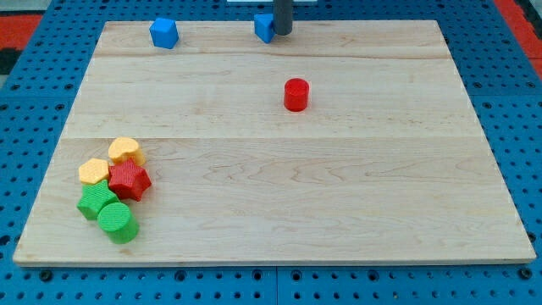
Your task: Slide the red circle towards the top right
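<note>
**Approach step: tip not yet behind the red circle**

The wooden desk (339,212) filled most of the view, and its surface was largely bare. The largest grouping lay far from my tip (282,34), well off toward the view's bottom left. It was a tight huddle of five blocks: a red star (129,180), two yellow blocks (126,151) (93,171) whose shapes I could not make out surely, a green block (95,202) and a green cylinder (117,222). All five were touching or nearly so.

A blue block (163,33) sat well to the view's left of my tip, near the desk's top edge. A second blue block (264,27) stood just beside my tip on its left and looked to be touching the rod.

The red circle (295,94) stood alone, apart from my tip, toward the view's bottom and slightly to the right of it. Nothing lay between the two.

My tip was a plain rod end, with nothing on it to spread, press together or pinch, and it held nothing.

I judged that the task was at the approach, with the push itself not begun. My tip was on the wrong side, because a shove from there would send the circle downward. The next move called for passing round the circle on its left without brushing it, then settling at its lower left. From there my tip could drive diagonally toward the top right corner, centred so the round block would not roll off the line.
</note>
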You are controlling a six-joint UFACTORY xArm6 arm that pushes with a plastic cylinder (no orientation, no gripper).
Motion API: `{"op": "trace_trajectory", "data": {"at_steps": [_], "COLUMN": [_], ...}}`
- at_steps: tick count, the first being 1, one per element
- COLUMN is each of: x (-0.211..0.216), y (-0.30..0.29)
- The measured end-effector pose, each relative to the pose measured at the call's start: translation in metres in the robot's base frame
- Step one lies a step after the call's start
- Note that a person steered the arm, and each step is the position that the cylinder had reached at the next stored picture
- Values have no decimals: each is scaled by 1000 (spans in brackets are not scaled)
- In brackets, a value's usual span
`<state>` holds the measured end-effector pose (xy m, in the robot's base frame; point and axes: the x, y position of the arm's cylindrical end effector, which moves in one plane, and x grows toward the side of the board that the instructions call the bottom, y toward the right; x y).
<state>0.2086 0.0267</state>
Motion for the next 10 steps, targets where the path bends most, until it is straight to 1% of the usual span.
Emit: {"op": "trace_trajectory", "data": {"at_steps": [1,3,4,5,6,7,9,10], "x": [40,159,198,219,213,191,146,140], "y": [17,89,73,20,-22,-10,-8,25]}}
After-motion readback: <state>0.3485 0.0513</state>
